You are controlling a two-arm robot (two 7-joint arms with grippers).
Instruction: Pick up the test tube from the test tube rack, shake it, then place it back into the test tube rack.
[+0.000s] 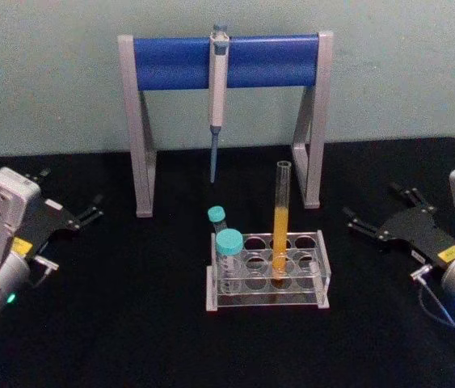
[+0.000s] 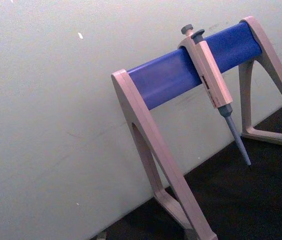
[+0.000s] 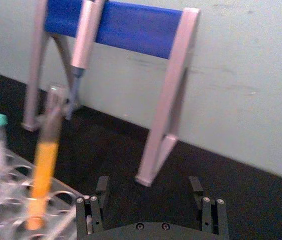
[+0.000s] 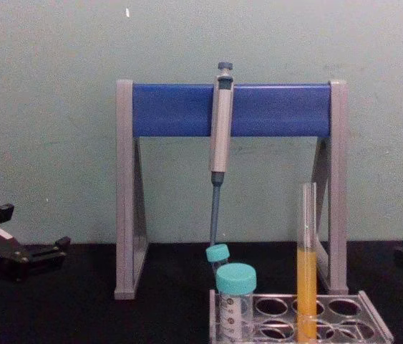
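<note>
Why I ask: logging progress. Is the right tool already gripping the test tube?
No: the right tool is open, well to the right of the test tube, which stands upright in the test tube rack.

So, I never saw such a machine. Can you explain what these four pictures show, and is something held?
It is a robot with two arms. One picture is from its head, one from its chest, one from each wrist. The left gripper and the right gripper are open at the sides of the black table, holding nothing. Between them the test tube rack holds the test tube with orange liquid and two teal-capped vials. Behind, a pipette hangs on a grey stand.
</note>
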